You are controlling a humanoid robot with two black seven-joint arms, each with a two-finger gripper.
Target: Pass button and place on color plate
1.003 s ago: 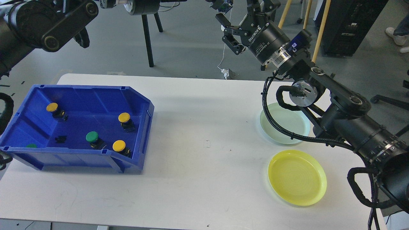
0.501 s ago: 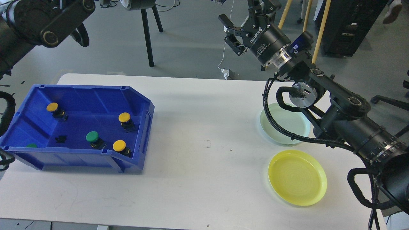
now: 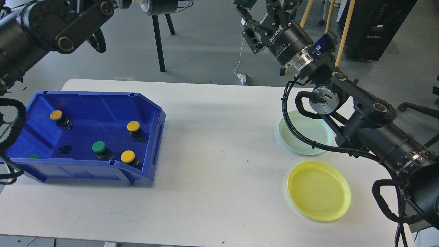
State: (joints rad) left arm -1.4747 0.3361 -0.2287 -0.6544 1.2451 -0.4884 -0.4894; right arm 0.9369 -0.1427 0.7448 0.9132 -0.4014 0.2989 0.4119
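Note:
A blue bin [image 3: 151,137] on the table's left holds three yellow buttons [image 3: 56,115] [image 3: 133,126] [image 3: 128,156], a green button [image 3: 98,146] and a second green button [image 3: 33,156] half hidden by the front wall. A pale green plate [image 3: 301,135] and a yellow plate [image 3: 319,190] lie bare at the right. My right gripper [image 3: 261,20] is open and empty, high above the table's far edge, up-left of the green plate. My left arm [image 3: 61,20] crosses the top left above the bin; its gripper is out of view.
The white table [image 3: 219,178] spans the view. A small black part [image 3: 65,149] lies loose in the bin. My right arm's cables [image 3: 295,130] hang over the green plate. Stool legs [image 3: 158,37] and wooden poles [image 3: 344,27] stand beyond the table.
My right gripper has risen and tilted a little further up, still open and empty. My left arm has shifted slightly right. Buttons and plates have not moved.

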